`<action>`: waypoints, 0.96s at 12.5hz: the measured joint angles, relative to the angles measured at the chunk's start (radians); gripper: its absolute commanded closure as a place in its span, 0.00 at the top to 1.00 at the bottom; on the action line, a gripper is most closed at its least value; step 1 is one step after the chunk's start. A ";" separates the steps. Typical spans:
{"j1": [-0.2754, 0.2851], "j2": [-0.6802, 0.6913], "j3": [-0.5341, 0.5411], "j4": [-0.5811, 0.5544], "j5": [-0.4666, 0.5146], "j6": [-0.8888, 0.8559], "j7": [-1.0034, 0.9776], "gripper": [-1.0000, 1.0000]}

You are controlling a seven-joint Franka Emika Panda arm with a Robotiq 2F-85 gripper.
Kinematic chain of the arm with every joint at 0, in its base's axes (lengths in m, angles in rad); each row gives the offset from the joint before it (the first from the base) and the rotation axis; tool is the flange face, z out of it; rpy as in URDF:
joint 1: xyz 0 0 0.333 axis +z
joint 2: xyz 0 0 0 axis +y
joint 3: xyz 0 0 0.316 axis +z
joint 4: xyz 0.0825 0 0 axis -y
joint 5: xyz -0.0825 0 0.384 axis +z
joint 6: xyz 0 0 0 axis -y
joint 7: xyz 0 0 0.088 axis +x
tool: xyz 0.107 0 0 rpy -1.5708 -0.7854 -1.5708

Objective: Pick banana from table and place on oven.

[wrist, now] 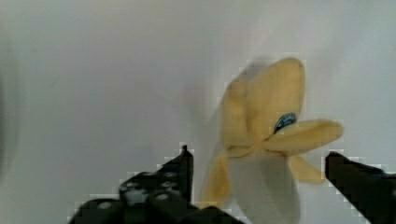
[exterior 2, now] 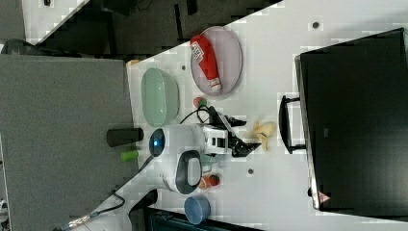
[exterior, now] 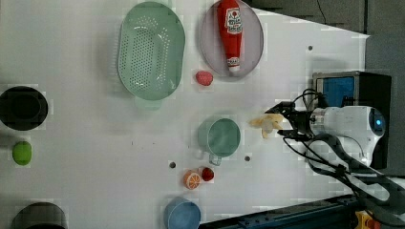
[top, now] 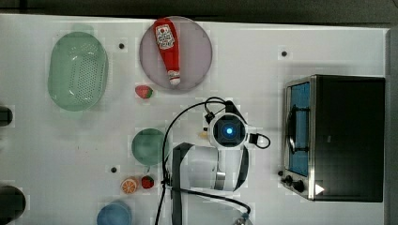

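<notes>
claw [wrist: 257,172] wide open, holding nothing, straddling the banana [wrist: 266,140] on the bench [wrist: 93,70]; banana's long axis runs between the fingers, lower centre of frame.

gripper [wrist: 258,175]: spread wide | banana [wrist: 268,116]: between fingers | table [wrist: 93,84]: white

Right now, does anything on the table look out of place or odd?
The ketchup bottle lies on its side across the plate instead of standing. The banana is half peeled, flaps splayed, lying between the open gripper fingers. Nothing looks spilled.
</notes>
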 measured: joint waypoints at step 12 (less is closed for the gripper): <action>-0.002 -0.068 0.014 -0.012 -0.008 0.023 -0.001 0.25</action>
